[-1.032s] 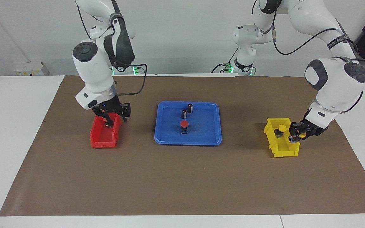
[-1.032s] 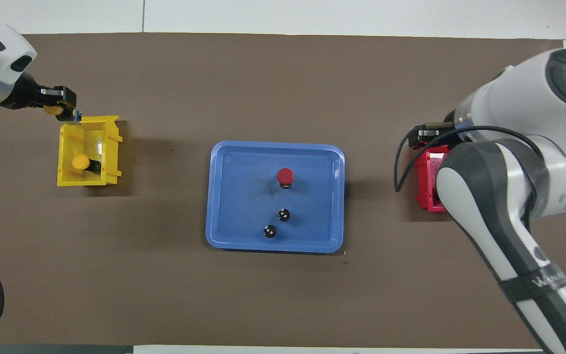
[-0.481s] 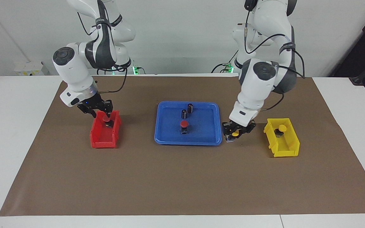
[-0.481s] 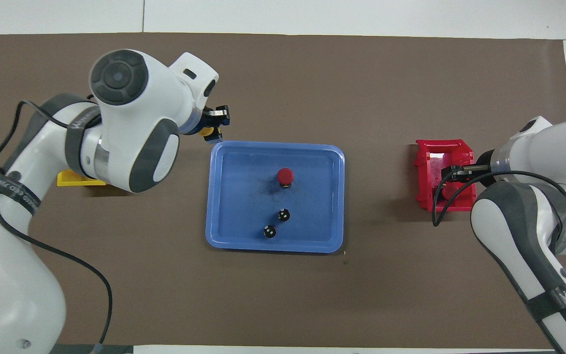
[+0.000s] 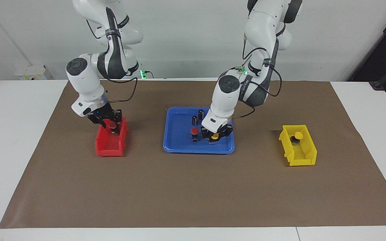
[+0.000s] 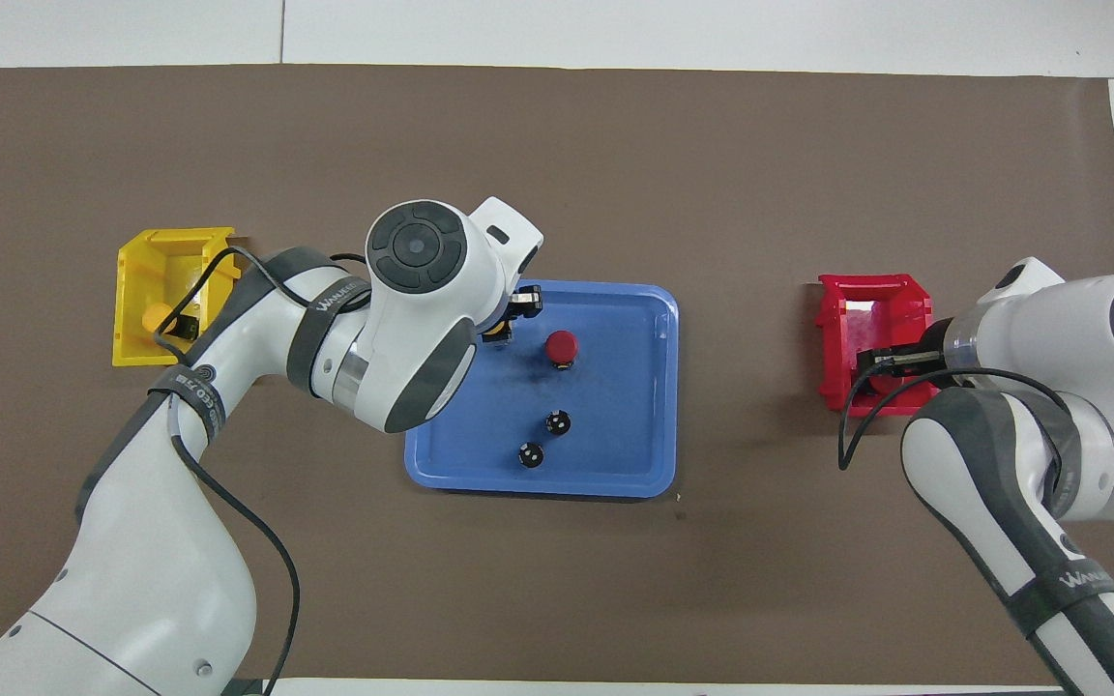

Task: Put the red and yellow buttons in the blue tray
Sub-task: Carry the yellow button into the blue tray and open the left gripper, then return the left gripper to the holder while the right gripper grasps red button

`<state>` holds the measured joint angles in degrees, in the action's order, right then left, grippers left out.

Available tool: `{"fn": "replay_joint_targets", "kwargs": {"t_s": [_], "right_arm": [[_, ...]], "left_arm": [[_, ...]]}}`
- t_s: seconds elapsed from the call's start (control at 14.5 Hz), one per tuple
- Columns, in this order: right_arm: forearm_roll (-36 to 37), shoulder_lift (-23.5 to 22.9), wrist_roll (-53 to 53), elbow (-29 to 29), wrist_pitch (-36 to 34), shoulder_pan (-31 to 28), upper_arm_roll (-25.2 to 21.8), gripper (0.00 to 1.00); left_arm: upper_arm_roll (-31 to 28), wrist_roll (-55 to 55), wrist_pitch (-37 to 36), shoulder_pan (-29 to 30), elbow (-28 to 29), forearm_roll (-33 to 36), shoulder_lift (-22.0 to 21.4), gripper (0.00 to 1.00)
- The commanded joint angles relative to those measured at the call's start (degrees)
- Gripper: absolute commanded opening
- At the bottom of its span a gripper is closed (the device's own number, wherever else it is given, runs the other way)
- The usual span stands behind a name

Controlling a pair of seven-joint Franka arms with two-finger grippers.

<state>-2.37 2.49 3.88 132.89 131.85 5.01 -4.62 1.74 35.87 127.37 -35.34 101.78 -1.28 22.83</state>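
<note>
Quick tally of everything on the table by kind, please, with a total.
Red buttons: 2
Yellow buttons: 2
Black cylinders: 2
Blue tray: 1
Red bin: 1
Yellow bin: 1
Total: 9

The blue tray [image 5: 179, 142] and red bin [image 5: 107, 149] look like smooth plastic; the brown mat [image 5: 193, 187] seems matt.
</note>
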Motion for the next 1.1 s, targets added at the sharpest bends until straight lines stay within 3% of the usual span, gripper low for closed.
{"fn": "replay_joint_targets", "kwargs": {"t_s": [0.0,0.14,0.34,0.55,0.69,0.83,1.03], "right_arm": [[-1.50,0.50,2.53,2.29,2.87,-0.88,0.49,0.61],[-1.50,0.84,2.62,3.52,3.85,-0.97,0.49,0.59],[-1.50,1.11,2.80,4.83,4.90,-0.97,0.49,0.58],[-1.50,1.11,4.38,5.01,4.82,-1.06,0.40,0.37],[-1.50,0.94,4.29,3.71,3.51,-0.97,0.40,0.29],[-1.50,-0.73,3.86,-2.94,-3.75,-0.62,0.40,0.29],[-1.33,-5.29,2.37,-17.88,-17.47,0.17,0.84,0.29]], "left_arm": [[-0.95,0.17,1.39,-1.40,2.20,-0.83,-1.29,0.11],[-1.04,0.17,1.21,-1.31,1.67,-0.83,-1.29,0.48],[-1.12,0.08,0.25,-1.23,1.50,-0.74,-2.34,0.72],[-1.21,-0.97,-4.13,1.13,1.15,-0.65,-6.28,0.89],[-1.30,-8.92,-10.79,5.52,-0.08,-0.39,-8.84,0.92],[-1.30,-20.96,-16.25,13.06,0.00,-0.39,-11.30,0.94],[-1.47,-29.44,-17.42,23.18,-0.35,-0.13,-12.19,0.94]]}}
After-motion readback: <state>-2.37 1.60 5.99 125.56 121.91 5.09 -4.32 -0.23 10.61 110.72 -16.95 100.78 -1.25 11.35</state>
